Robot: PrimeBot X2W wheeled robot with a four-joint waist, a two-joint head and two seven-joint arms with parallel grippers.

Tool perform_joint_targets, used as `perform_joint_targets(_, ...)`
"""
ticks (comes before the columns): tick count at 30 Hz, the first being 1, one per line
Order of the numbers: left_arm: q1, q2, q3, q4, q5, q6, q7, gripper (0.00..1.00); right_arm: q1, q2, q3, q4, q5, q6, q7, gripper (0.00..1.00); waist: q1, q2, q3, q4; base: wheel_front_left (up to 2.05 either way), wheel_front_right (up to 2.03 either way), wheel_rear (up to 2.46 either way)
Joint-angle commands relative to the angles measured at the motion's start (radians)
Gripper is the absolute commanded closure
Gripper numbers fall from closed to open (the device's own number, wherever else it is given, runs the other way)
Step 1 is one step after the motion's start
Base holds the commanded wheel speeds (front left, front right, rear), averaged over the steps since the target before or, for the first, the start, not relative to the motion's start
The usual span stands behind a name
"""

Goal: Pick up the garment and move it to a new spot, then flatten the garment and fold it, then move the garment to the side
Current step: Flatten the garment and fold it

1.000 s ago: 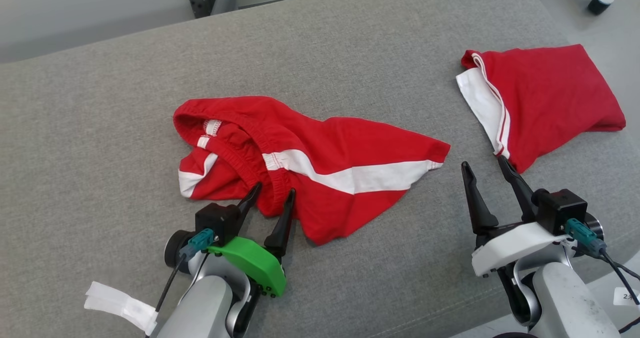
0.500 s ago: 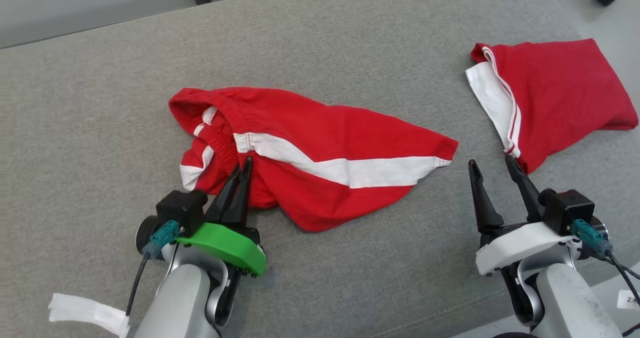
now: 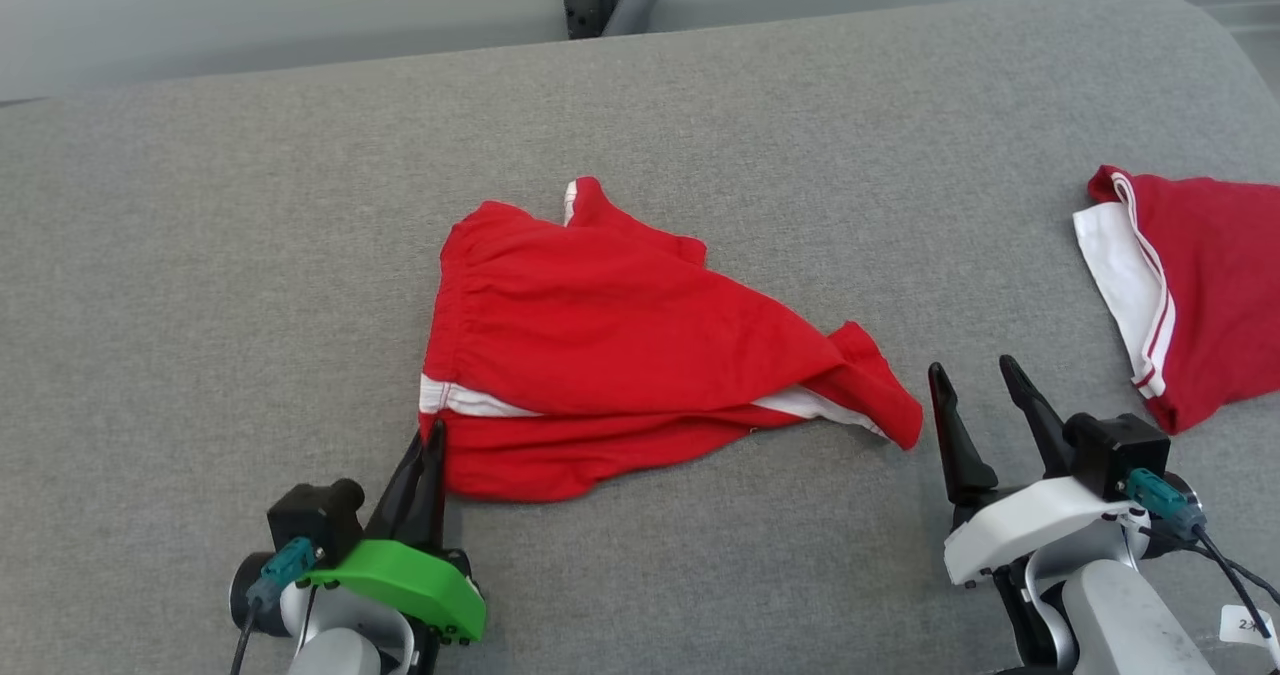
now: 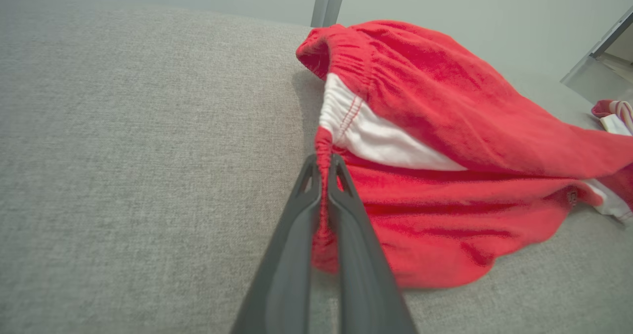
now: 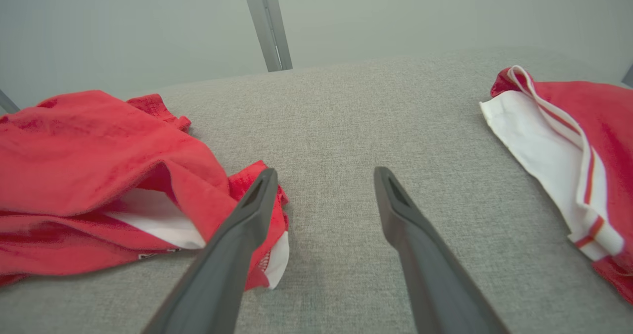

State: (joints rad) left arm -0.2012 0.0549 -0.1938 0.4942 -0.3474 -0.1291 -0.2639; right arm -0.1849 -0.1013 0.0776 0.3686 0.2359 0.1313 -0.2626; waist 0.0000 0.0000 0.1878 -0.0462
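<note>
We had the left gripper [image 3: 432,433] clamped tight on the red shorts [image 3: 620,355], its two dark fingers pressed together over the near-left end of the gathered waistband [image 4: 341,59]. In the left wrist view a thin ridge of red elastic ran between the fingers, so we judged the bite narrow and close to the edge. The shorts lay crumpled near the middle of the grey cushion [image 3: 230,255], with the waistband to the left, a white stripe [image 3: 470,400] along the near side and one leg trailing off to the right.

The right gripper [image 3: 972,370] stood wide and held nothing. It was just right of the trailing leg hem [image 5: 269,267]. We could not tell whether its left finger touched the cloth.

We saw three ways this could go wrong from there:

- **Slipping grip:** The pinch on the elastic could slip once the weight of the cloth came onto it, because so little fabric sat between the fingers.
- **Bunching and dragging:** With one corner held, we expected the shorts to hang bunched and drag on the cushion. That would make flattening harder.
- **Snagging on the right:** The trailing hem could catch on the idle right fingers. A reach too far right could also disturb the second red garment [image 3: 1200,285] at the right edge.
</note>
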Motion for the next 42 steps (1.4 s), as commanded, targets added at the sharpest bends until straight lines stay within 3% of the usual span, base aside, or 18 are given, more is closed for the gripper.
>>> perform_joint_targets(1,0.023,0.006,-0.003,0.017,-0.011,-0.002,0.0,1.0,0.019,0.001,0.003,0.008,0.005,-0.001,-0.003,0.0,0.0,0.0,-0.044,0.047,0.0,0.0,0.0)
perform_joint_targets(2,0.03,0.006,-0.002,0.023,-0.013,-0.002,0.0,0.98,0.02,0.0,0.005,0.011,0.005,-0.001,-0.003,0.0,0.0,0.0,-0.047,0.048,0.0,0.0,0.0)
perform_joint_targets(3,0.035,0.006,0.0,0.03,-0.013,-0.002,0.0,0.58,0.021,0.001,0.008,0.013,0.005,-0.001,-0.003,0.0,0.0,0.0,-0.05,0.049,0.0,0.0,0.0)
perform_joint_targets(4,0.04,0.005,0.003,0.035,-0.015,-0.002,0.0,0.0,0.021,0.0,0.01,0.014,0.006,-0.001,-0.003,0.0,0.0,0.0,-0.052,0.048,0.0,0.0,0.0)
perform_joint_targets(13,0.083,-0.001,0.067,0.0,0.019,-0.002,0.0,0.0,0.043,-0.017,0.043,-0.004,0.016,-0.001,-0.003,0.0,0.0,0.0,-0.07,0.046,0.0,0.0,0.0)
perform_joint_targets(26,0.145,-0.003,0.064,-0.065,-0.007,-0.002,0.0,0.0,0.071,-0.069,0.23,-0.051,0.003,-0.001,-0.003,0.0,0.0,0.0,-0.064,0.064,0.0,0.0,0.0)
perform_joint_targets(40,0.123,-0.003,0.042,-0.075,-0.026,0.007,0.0,0.0,-0.045,-0.095,0.271,0.089,-0.107,-0.001,-0.003,0.0,0.0,0.0,-0.042,0.116,0.0,0.0,0.0)
perform_joint_targets(42,0.122,-0.003,0.04,-0.078,-0.029,0.009,0.0,0.0,-0.058,-0.1,0.285,0.107,-0.112,-0.001,-0.003,0.04,0.0,0.0,-0.038,0.123,0.0,0.0,0.0)
